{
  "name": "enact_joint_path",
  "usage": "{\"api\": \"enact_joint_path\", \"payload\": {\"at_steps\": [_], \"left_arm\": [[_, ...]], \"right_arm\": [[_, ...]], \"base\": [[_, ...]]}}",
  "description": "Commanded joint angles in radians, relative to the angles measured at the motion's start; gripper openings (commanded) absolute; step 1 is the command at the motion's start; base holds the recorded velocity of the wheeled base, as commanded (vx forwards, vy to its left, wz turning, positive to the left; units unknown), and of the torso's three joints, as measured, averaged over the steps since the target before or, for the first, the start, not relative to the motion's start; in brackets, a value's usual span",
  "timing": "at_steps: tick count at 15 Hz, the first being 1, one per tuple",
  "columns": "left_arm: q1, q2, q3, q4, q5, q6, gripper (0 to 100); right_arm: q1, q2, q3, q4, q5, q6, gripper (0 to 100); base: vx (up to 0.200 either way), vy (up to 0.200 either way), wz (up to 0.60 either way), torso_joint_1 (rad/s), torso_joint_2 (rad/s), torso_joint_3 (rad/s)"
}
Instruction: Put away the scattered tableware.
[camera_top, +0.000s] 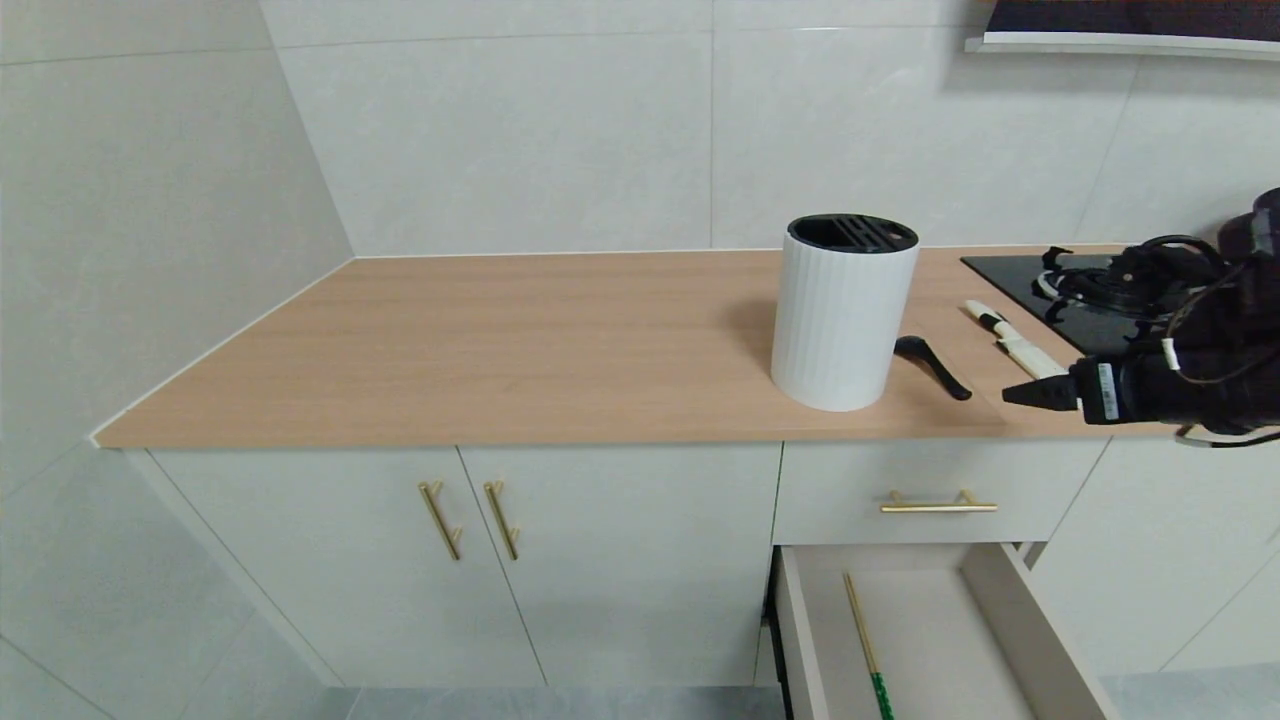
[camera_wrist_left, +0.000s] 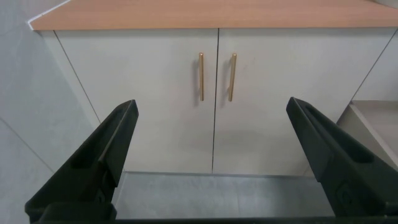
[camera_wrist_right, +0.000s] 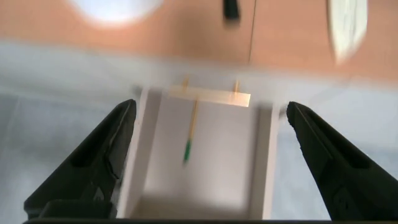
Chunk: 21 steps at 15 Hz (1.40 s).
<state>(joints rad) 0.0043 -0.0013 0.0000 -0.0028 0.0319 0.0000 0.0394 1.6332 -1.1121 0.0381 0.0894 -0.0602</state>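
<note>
The scattered tableware lies toward the right of the frame. A black spoon (camera_top: 932, 366) rests flat on the counter (camera_top: 500, 350) just beside the white ribbed holder (camera_top: 843, 310). Past it a white utensil (camera_top: 1012, 340) with dark bands, likely a knife, lies near the black hob (camera_top: 1060, 290). A chopstick (camera_top: 866, 640) with a green end already lies in the open drawer (camera_top: 1010, 620) at the lower right.

From where I stand the spoon looks light, stiff and smooth, probably plastic. It sits low on the wood, so I'd pinch it across the slim handle rather than at the bowl. The white utensil looks just as light and rigid. I'd take it by the handle end, and I'd expect it to skid on the smooth board if nudged.

The right hand (camera_top: 1035, 394) hovers at the counter's front edge above the drawer, fingers spread wide, holding nothing. The left hand (camera_wrist_left: 211, 106) hangs low in front of the cabinet doors (camera_wrist_left: 155, 112), also wide and empty.

The counter is pale wood laminate, backed by large light wall tiles (camera_top: 500, 120), with brass-coloured handles (camera_top: 938, 505) below.
</note>
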Motion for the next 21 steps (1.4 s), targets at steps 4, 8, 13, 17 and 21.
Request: {"api": "enact_joint_path", "payload": {"at_steps": [4,8,13,17,21], "left_arm": [[0.0,0.001,0.0,0.0,0.0,0.0,100],[0.0,0.001,0.0,0.0,0.0,0.0,100],[0.0,0.001,0.0,0.0,0.0,0.0,100],[0.0,0.001,0.0,0.0,0.0,0.0,100],[-0.001,0.001,0.0,0.0,0.0,0.0,100]], "right_arm": [[-0.013,0.439,-0.327,-0.072,0.006,-0.084,100],[-0.019,0.511,-0.267,-0.349,0.039,-0.076,100],[-0.022,0.544,-0.288,-0.366,0.038,-0.07,100],[-0.022,0.559,-0.299,-0.371,0.036,-0.064,100],[-0.021,0.577,-0.305,-0.371,0.036,-0.064,0]], "base": [[0.0,0.0,0.0,0.0,0.0,0.0],[0.0,0.0,0.0,0.0,0.0,0.0],[0.0,0.0,0.0,0.0,0.0,0.0],[0.0,0.0,0.0,0.0,0.0,0.0],[0.0,0.0,0.0,0.0,0.0,0.0]]}}
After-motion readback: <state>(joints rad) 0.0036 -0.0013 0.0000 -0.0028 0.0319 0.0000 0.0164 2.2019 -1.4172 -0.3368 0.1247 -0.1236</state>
